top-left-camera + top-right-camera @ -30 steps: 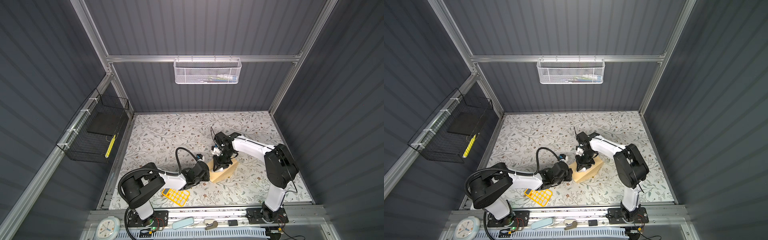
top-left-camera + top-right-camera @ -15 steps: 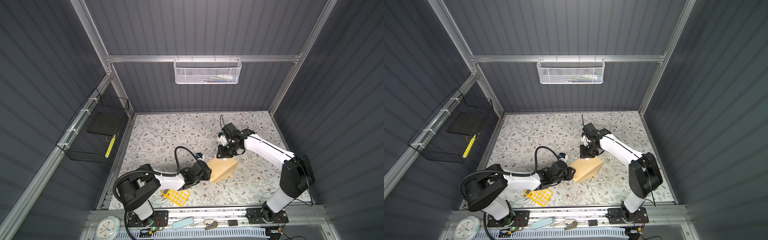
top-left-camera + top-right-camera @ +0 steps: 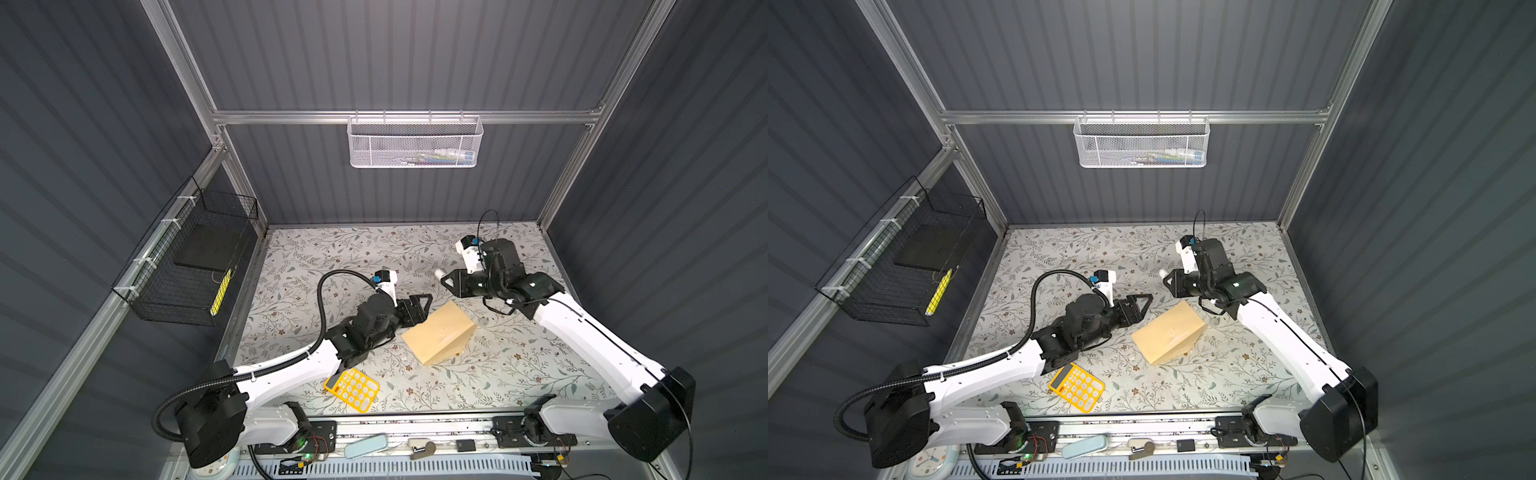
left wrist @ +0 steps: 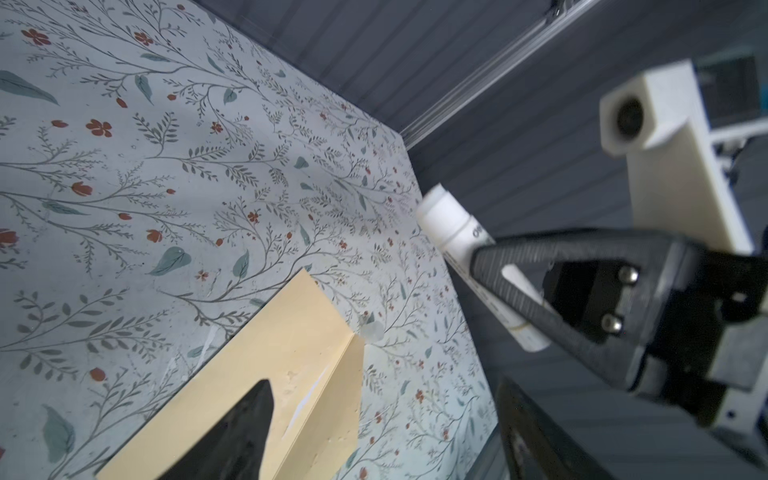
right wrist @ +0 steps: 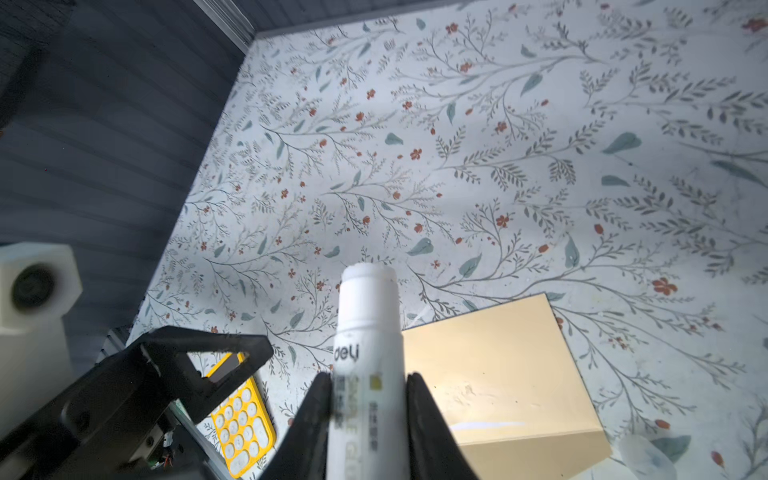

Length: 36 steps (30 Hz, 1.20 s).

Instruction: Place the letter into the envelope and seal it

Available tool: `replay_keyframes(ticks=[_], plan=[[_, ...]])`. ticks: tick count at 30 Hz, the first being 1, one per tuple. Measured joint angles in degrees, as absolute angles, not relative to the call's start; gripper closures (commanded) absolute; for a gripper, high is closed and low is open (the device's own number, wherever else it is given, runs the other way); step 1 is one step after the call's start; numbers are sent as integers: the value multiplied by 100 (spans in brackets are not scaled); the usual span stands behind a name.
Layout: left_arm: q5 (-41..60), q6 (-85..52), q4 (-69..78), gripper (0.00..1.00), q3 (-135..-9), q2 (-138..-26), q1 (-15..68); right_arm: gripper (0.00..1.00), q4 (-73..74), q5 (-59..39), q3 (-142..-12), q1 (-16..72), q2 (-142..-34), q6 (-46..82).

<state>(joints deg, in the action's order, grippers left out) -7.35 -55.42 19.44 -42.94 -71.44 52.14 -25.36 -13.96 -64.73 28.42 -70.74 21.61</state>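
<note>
**While the envelope [image 3: 439, 338] lies on the bench [image 3: 332, 257], the glue stick [image 5: 368, 332] hangs clear of it**

Although it is set askew, with its corners turned toward the bench's edges, the tan envelope rests flat near the middle of the bench. It lies a little nearer the front edge than the back. A crease runs along its side facing the front right corner, and the strip beyond that crease looks a shade darker. Whether the flap is stuck down cannot be told. In the left wrist view a thin white sliver [image 4: 311, 388] shows at that crease, too slight to identify. Just off the envelope's corner nearest the right edge sits a small translucent cap [image 4: 372, 330], close to the paper.

The left gripper [image 3: 426, 308] is raised well above the bench, its fingers spread wide and gripping nothing. One fingertip [image 4: 249, 428] shows over the tan paper, but does not touch it.

The right gripper [image 5: 369, 378] is raised above the bench between the envelope and the back edge. Its fingers are closed narrowly on the white glue stick's barrel, and the stick's uncapped end points toward the left edge.

A yellow calculator [image 3: 352, 390] lies by the front edge, left of middle, apart from the envelope, with one corner hidden behind the left arm. On the back wall hangs a white mesh basket [image 3: 415, 143], and on the left wall a black wire basket [image 3: 187, 266].
</note>
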Motion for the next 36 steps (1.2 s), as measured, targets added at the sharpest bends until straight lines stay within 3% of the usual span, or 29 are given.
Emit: replay_keyframes(ticks=[7, 15, 26, 36], plan=[[-346, -6584, 3109, 12, -4189, -7129, 4875, 100, -1463, -1653, -5806, 2842, -6517, 2202], [235, -7430, 4646, 15, -4237, -8178, 4875, 100, -899, -1782, -5647, 2888, -6292, 2211], [460, -7679, 5231, 17, -4368, -8440, 4875, 100, -738, -2023, -5551, 2941, -6285, 2198], [458, -7677, 5242, 31, -4442, -8532, 4875, 100, -663, -2211, -5354, 3048, -6254, 2202]])
